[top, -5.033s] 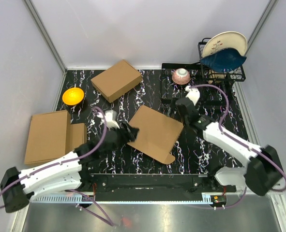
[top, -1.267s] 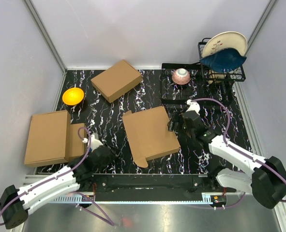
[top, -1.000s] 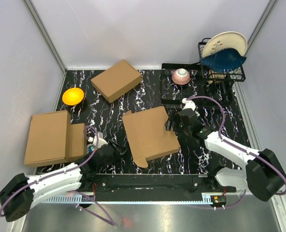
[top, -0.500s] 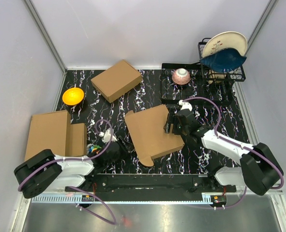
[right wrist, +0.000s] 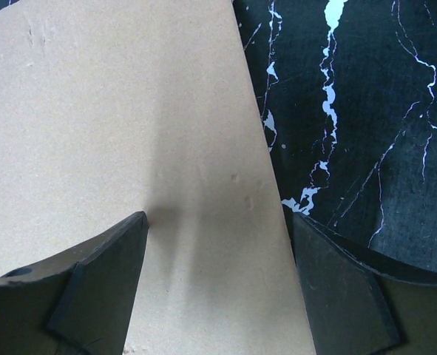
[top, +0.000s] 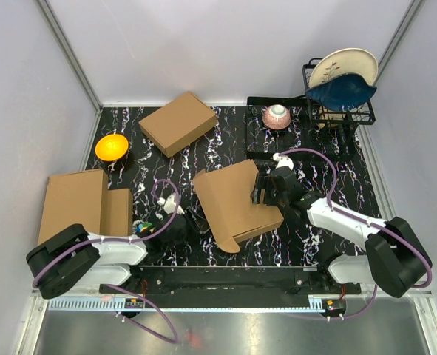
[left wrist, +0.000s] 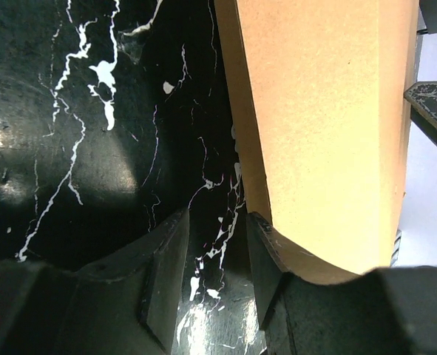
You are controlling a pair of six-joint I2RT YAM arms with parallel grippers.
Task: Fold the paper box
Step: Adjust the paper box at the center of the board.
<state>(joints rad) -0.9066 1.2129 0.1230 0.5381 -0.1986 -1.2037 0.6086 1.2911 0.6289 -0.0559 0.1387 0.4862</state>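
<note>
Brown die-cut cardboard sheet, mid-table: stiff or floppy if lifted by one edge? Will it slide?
Probably stiff: the brown die-cut cardboard sheet shows no sag or curl. Thin, so likely light, apt to slide on the glossy black marbled table.

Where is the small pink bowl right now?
Top view: the pink bowl sits far back on the table's right side, just left of the black dish rack.

Enclosure seen from above: a table (top: 229, 144) with a black, white-veined marble-pattern top is closed in by a pale grey back wall (top: 225, 44), left wall (top: 18, 111) and right wall (top: 425, 133), which meet at two slanting metal posts (top: 66, 52). A black rail (top: 225, 277) runs along the table's near edge, with a brushed steel sheet (top: 240, 329) in front of it. Lighting is even and diffuse, leaving a soft sheen on the tabletop.
</note>
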